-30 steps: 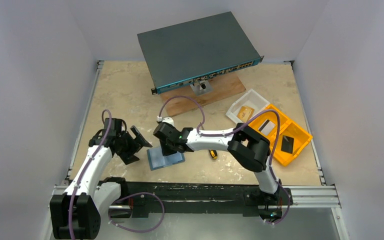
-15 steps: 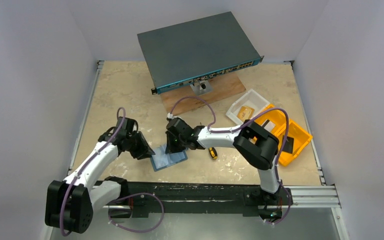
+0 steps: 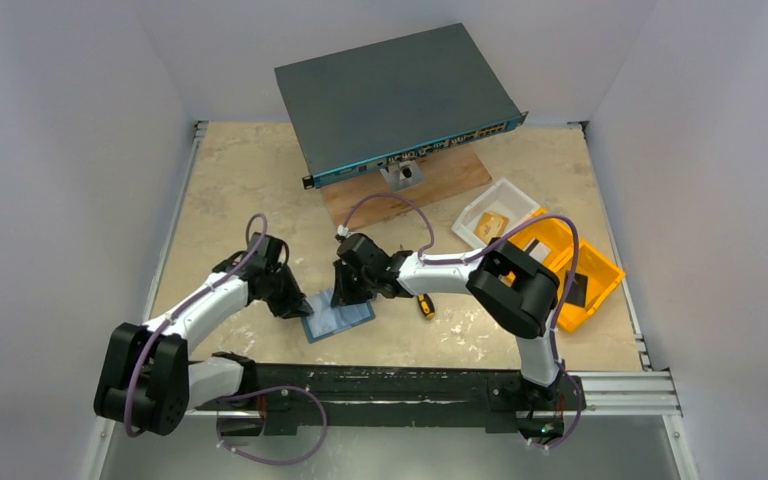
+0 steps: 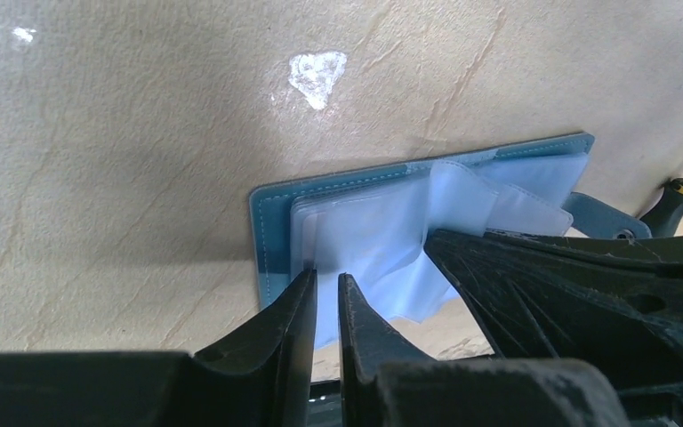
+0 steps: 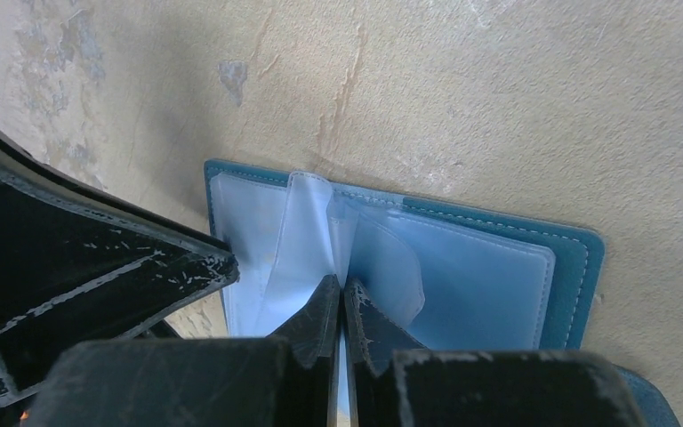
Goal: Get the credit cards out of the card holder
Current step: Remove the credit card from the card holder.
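The card holder lies open on the table, teal-blue cover down and pale plastic sleeves facing up. My right gripper comes in from its far side and is shut on one thin sleeve at the fold. My left gripper is at the holder's left end, its jaws drawn to a narrow gap with pale sleeve material between them. No credit card shows in the sleeves I can see.
A yellow-handled screwdriver lies just right of the holder. Farther right stand a white tray with a gold card and an orange bin with dark flat pieces. A network switch rests on a wooden board at the back.
My left arm has swung right to the holder's left end and its jaws have closed down from wide open. The right gripper moved slightly right and shut on a sleeve.
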Controlling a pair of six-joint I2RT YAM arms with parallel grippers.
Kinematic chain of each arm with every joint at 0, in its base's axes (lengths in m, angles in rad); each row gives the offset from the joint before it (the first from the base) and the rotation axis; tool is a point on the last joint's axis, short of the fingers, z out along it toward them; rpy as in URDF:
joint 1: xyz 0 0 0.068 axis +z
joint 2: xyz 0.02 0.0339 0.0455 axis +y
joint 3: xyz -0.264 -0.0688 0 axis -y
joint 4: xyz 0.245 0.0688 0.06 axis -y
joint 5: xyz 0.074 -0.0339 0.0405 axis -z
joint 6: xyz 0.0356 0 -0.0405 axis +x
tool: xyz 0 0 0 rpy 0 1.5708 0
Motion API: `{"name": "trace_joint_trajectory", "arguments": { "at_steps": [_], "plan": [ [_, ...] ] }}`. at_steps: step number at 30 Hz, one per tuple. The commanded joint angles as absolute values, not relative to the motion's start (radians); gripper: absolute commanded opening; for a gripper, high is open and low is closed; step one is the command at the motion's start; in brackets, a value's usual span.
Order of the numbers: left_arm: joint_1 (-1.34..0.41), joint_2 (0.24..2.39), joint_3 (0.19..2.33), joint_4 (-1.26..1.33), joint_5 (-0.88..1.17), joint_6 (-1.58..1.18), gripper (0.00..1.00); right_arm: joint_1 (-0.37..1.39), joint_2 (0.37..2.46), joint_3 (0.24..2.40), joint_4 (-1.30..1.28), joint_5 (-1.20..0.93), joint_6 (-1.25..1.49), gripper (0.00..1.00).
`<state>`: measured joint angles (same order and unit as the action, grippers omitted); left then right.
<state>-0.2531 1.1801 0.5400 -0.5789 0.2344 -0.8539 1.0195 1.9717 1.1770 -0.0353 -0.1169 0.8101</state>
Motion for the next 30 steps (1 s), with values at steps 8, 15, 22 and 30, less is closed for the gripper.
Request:
{"name": "trace_joint_trajectory", "arguments": {
  "at_steps": [8,15,22,30],
  "plan": [
    [-0.287,1.253,0.538,-0.498,0.213,-0.872,0.13,1.012,1.981,1.147,-0.071,-0.112,0.793,0.00],
    [-0.315,1.295,0.545,-0.463,0.231,-0.894,0.11,1.012,1.972,1.151,-0.072,-0.115,0.788,0.00],
    [-0.321,1.311,0.545,-0.434,0.261,-0.908,0.02,1.013,1.936,1.181,-0.103,-0.106,0.765,0.03],
    [-0.321,1.322,0.553,-0.438,0.255,-0.905,0.00,1.014,1.843,1.227,-0.160,-0.075,0.754,0.19]
  ]
}}
